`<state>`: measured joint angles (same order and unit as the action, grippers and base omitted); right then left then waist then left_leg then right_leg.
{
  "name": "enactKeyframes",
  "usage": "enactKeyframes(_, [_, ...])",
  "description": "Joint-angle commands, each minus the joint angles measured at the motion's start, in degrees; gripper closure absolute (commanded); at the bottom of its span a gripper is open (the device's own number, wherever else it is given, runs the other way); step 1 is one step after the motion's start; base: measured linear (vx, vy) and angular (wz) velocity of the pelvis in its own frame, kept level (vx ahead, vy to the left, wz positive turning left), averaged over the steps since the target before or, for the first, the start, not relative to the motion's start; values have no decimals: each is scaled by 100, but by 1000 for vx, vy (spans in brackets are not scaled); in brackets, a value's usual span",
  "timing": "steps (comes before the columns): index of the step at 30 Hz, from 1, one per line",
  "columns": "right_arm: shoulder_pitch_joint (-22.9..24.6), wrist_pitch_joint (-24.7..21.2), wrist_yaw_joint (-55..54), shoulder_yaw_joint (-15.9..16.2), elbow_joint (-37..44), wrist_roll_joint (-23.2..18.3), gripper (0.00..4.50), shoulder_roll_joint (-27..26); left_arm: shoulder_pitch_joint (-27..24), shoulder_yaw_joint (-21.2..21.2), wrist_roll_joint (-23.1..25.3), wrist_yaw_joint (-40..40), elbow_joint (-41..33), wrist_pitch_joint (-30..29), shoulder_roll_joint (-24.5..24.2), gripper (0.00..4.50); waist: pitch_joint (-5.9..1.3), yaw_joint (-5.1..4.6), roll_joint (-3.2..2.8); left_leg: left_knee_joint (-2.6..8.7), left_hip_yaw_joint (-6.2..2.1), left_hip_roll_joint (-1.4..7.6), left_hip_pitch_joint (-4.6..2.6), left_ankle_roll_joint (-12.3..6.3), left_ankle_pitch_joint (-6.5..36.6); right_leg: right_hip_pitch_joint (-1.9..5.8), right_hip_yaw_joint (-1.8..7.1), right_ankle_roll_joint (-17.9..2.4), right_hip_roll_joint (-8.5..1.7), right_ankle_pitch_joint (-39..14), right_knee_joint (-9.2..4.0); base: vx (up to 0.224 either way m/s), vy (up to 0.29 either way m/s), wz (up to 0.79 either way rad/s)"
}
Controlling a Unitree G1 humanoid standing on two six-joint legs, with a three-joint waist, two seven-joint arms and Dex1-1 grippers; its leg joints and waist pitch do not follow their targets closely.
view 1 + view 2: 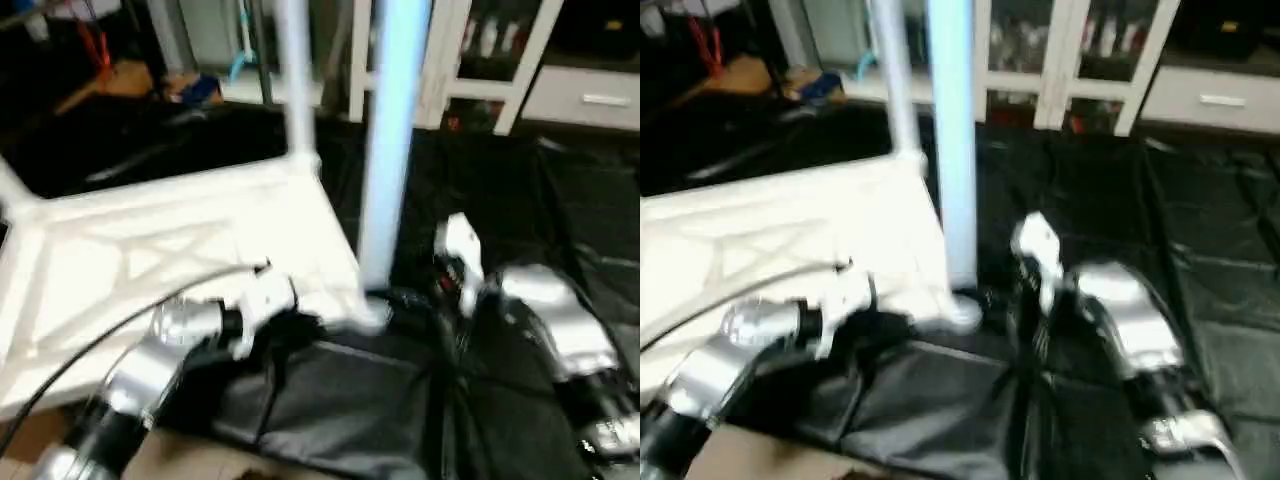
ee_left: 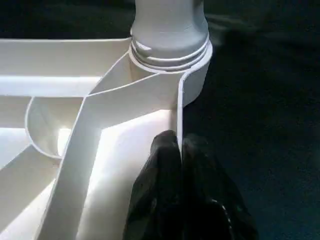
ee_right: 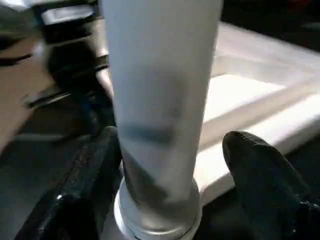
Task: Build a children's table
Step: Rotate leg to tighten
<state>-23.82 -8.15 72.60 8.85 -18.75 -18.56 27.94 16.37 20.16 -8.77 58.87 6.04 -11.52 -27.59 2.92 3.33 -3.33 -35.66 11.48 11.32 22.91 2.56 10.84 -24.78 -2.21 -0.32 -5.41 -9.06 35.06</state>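
Observation:
The children's table top (image 1: 150, 260) lies underside up on a black cloth, its X ribs showing. A white leg (image 1: 390, 150) stands upright in the near corner socket (image 2: 192, 75). A second leg (image 1: 295, 80) rises from the far corner. My left gripper (image 2: 180, 150) is shut on the top's thin rim, just beside that near socket. My right gripper (image 3: 170, 185) is open around the base of the near leg. One finger (image 3: 85, 190) stands close beside the leg, and the other finger (image 3: 265, 185) stands clearly off it.
The black cloth (image 1: 560, 200) covers the floor to the right and in front. A white glass-door cabinet (image 1: 480, 60) and a white drawer unit (image 1: 590, 95) stand at the back. Brown floor (image 1: 200, 460) shows at the near left.

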Motion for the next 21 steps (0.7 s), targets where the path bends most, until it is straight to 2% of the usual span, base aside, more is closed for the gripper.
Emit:
enactKeyframes(1, [84, -287, 331, 57, 308, -192, 108, 194, 29, -5, -317, 263, -479, -8, -25, 450, -393, -22, 36, 481, -71, 172, -174, -288, 1544, 307, 125, -1317, -165, -1350, -398, 0, 0, 0])
enactKeyframes(2, [119, -314, 434, 88, 364, -213, 108, 253, 10, -9, -335, 304, -524, -45, -50, 450, -383, -13, 35, 489, -71, 178, -192, -255, 1625, 289, 131, -1257, -167, -1506, -425, 0, 0, 0])
enactKeyframes(3, [119, -314, 434, 88, 364, -213, 108, 253, 10, -9, -335, 304, -524, -45, -50, 450, -380, -18, 38, 487, -72, 174, -189, -243, 1659, 283, 134, -1229, -167, -1583, -434, 0, 0, 0])
enactKeyframes(4, [173, -416, 674, 165, 485, -264, 134, 374, -27, -27, -378, 402, -648, -154, -103, 450, -383, -33, 40, 495, -85, 167, -174, -205, 1679, 292, 130, -1180, -172, -1708, -436, 0, 0, 0])
enactKeyframes(7, [185, -482, 811, 214, 539, -289, 145, 434, -27, -27, -398, 452, -707, -221, -129, 450, -383, -40, 40, 499, -97, 164, -164, -174, 1693, 288, 130, -1097, -175, -1832, -451, 0, 0, 0])
enactKeyframes(9, [187, -527, 861, 219, 568, -298, 154, 457, -29, -24, -403, 471, -753, -271, -146, 450, -386, -47, 47, 496, -96, 162, -163, -172, 1667, 282, 131, -1099, -169, -1775, -450, 0, 0, 0])
enactKeyframes(16, [113, -515, 968, 290, 551, -205, 226, 485, -16, 35, -374, 606, -883, -412, -182, 450, -418, -41, 42, 458, -87, 154, -152, -299, 1321, 300, 121, -1249, -155, -1298, -401, 0, 0, 0])
enactKeyframes(21, [113, -576, 994, 314, 580, -193, 252, 465, -28, 38, -355, 626, -939, -480, -175, 450, -438, -27, 53, 431, -85, 151, -144, -396, 1089, 323, 118, -1342, -160, -992, -360, 0, 0, 0])
